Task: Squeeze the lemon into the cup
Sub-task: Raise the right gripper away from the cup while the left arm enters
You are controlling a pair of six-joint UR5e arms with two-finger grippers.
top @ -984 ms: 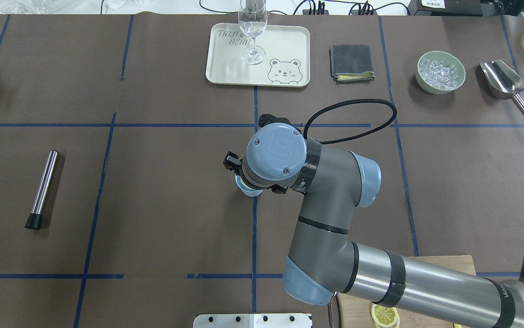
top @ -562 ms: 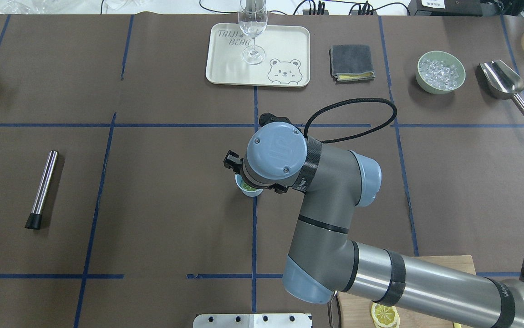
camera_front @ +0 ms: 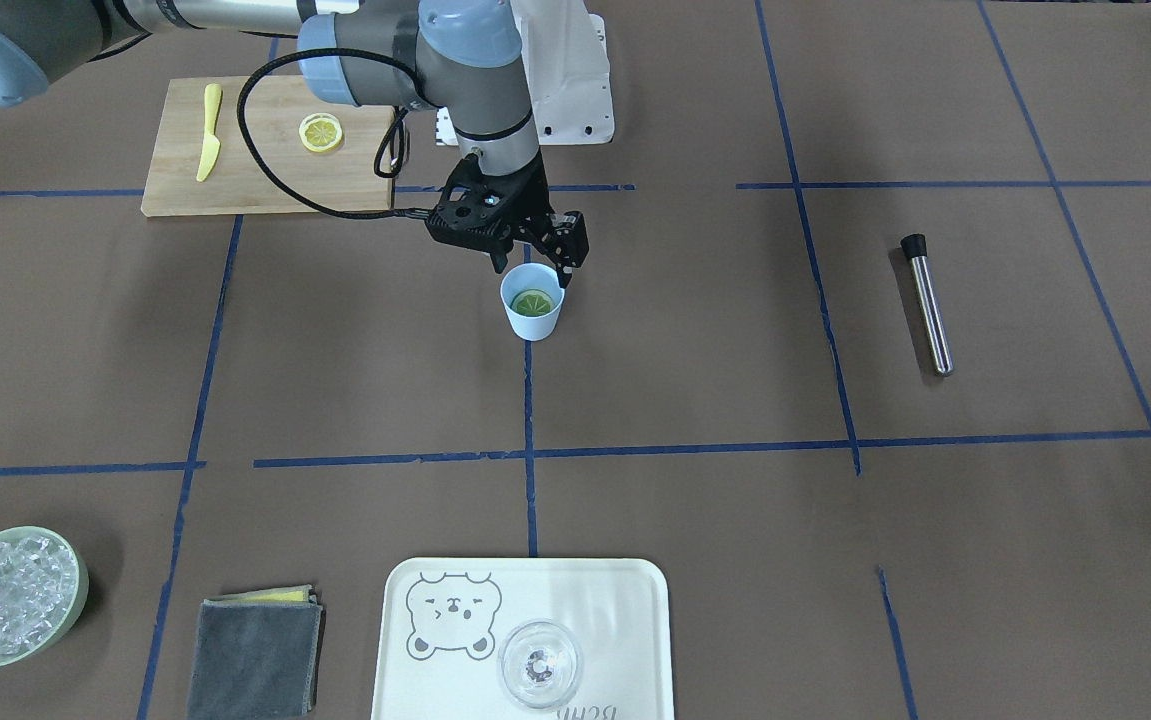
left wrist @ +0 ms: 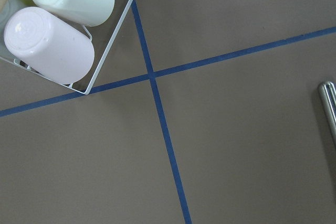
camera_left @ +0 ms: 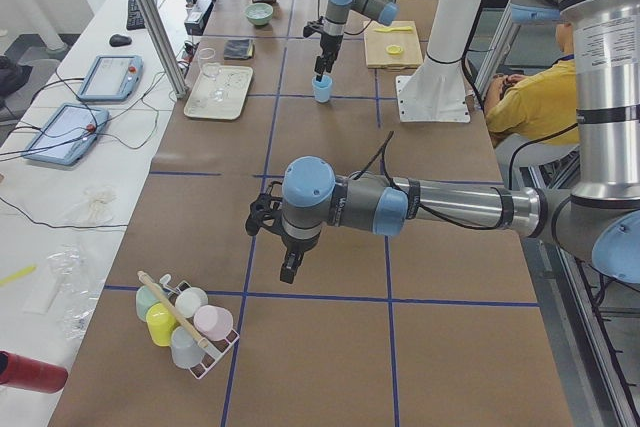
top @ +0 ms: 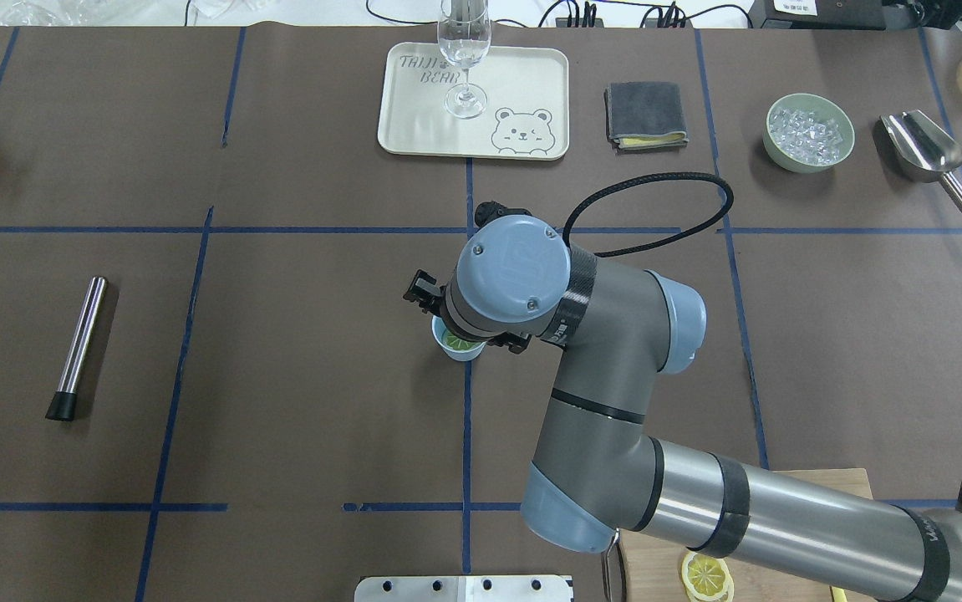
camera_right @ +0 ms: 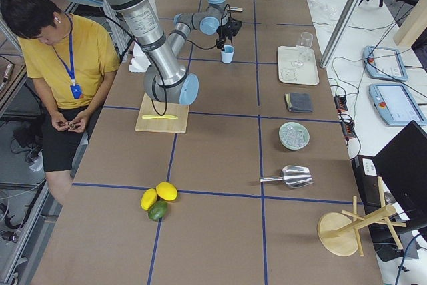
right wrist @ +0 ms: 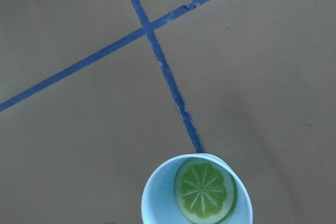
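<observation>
The light blue cup point(camera_front: 532, 318) stands upright on the brown table mat near the middle. The lemon point(camera_front: 532, 301) lies inside it, cut face up; it looks greenish in there. The right wrist view shows the cup's rim point(right wrist: 157, 192) and the lemon point(right wrist: 205, 191) straight below. My right gripper point(camera_front: 533, 263) hangs just above the cup, open and empty, its fingers spread wider than the cup's mouth. In the overhead view the wrist hides most of the cup point(top: 457, 352). My left gripper point(camera_left: 290, 269) shows only in the exterior left view; I cannot tell its state.
A tray point(top: 547, 100) with a clear glass point(top: 465, 50), a grey cloth point(top: 646, 114), a green bowl of ice point(top: 770, 134) and a metal scoop point(top: 923, 146) line the far side. A metal rod point(top: 83, 334) lies left. A cutting board point(camera_front: 255, 180) holds a thin slice point(camera_front: 320, 132) and yellow knife point(camera_front: 208, 135).
The lemon has dropped from the cup's mouth, where it sat between the fingers, down into the cup. The right wrist has risen slightly.
</observation>
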